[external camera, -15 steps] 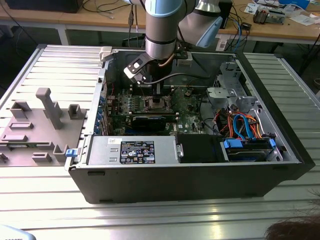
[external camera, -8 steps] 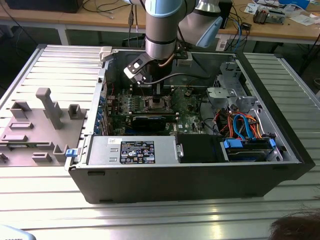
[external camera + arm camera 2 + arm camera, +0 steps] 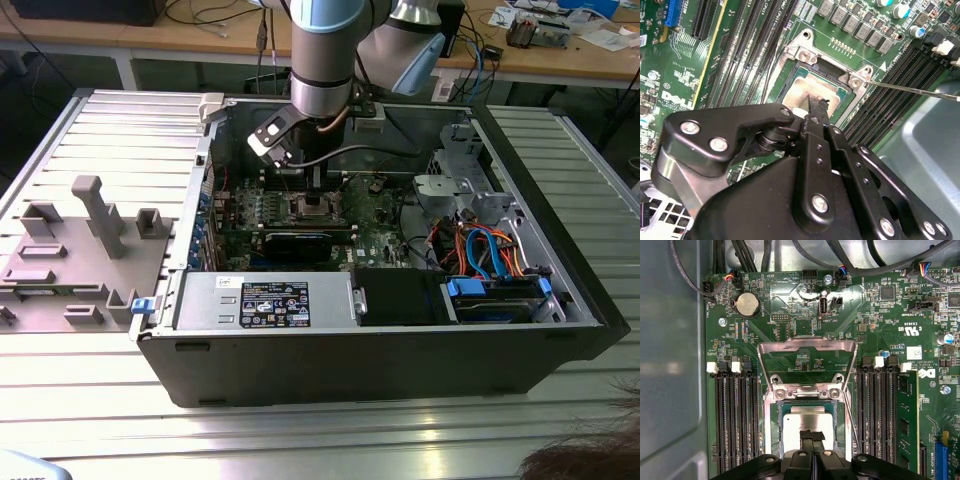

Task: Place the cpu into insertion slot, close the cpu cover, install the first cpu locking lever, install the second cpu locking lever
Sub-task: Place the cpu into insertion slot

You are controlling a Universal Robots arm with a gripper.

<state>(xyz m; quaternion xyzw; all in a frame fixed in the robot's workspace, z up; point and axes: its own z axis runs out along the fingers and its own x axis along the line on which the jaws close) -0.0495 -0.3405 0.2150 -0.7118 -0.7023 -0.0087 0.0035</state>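
Closest, my claw (image 3: 812, 435), pressed together, hovers over the cpu (image 3: 799, 418) in the slot (image 3: 769, 421); light, stiff, fragile, I judge: hold its edges.

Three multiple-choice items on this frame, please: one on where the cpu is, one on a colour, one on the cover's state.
1. Where is the cpu?
A. in the slot
B. lifted clear of the board
C. lying on top of the cover

2. What colour is the board?
A. red
B. green
C. white

3. How is the cover?
A. shut over the cpu
B. swung open
C. lying loose on the cpu

Answers:
1 A: in the first wrist view the cpu lies inside the slot, under the tips of the pincer.
2 B: the board is green.
3 B: the cover is swung back off the slot, leaving the cpu bare.
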